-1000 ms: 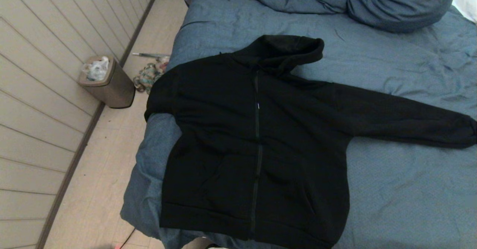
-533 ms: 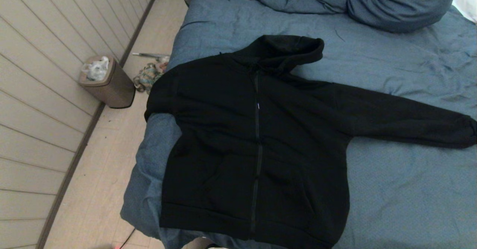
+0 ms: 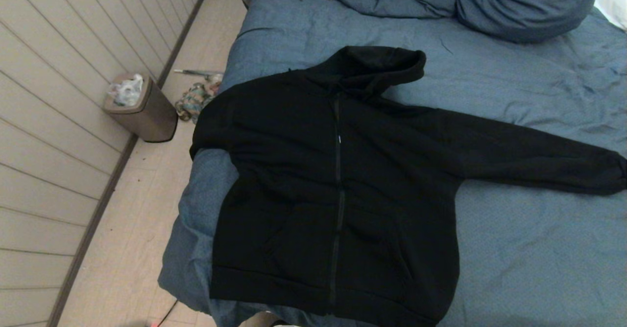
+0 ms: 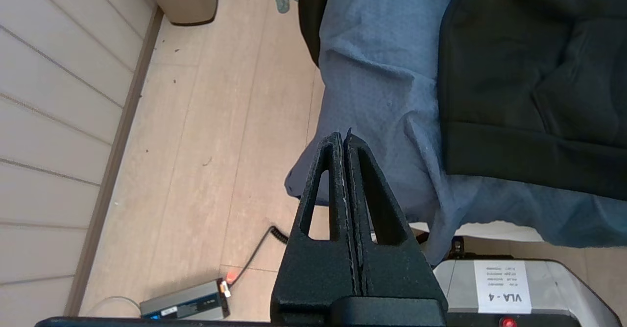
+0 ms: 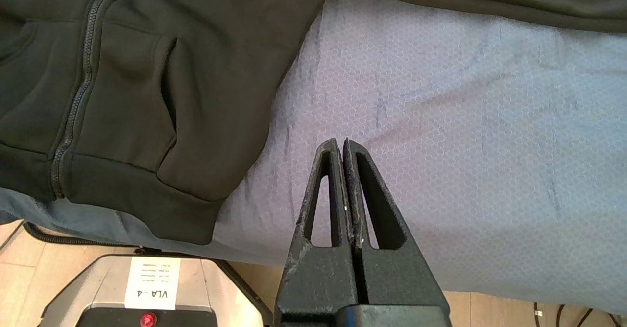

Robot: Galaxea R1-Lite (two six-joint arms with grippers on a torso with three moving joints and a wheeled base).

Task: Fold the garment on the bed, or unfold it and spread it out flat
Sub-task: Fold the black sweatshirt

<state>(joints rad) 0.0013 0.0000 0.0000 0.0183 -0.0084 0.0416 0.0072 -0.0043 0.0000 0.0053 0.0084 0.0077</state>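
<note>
Both grippers sit outside the head view. That view shows the garment [image 3: 338, 185] lying zipped and face up on the bed [image 3: 529, 248], hood far, hem at the near edge, right sleeve stretched out to the right, left shoulder hanging over the bed's left edge beside a bin [image 3: 142, 107].

Left wrist view: the left gripper [image 4: 344, 138] is pressed shut and empty, near the bed's near left corner, apart from the hem.

Right wrist view: the right gripper [image 5: 341, 145] is likewise closed on nothing, over bare duvet right of the pocket.

Folding looks not yet begun; the next move calls for opening a gripper and reaching a sleeve or hem corner.
</note>
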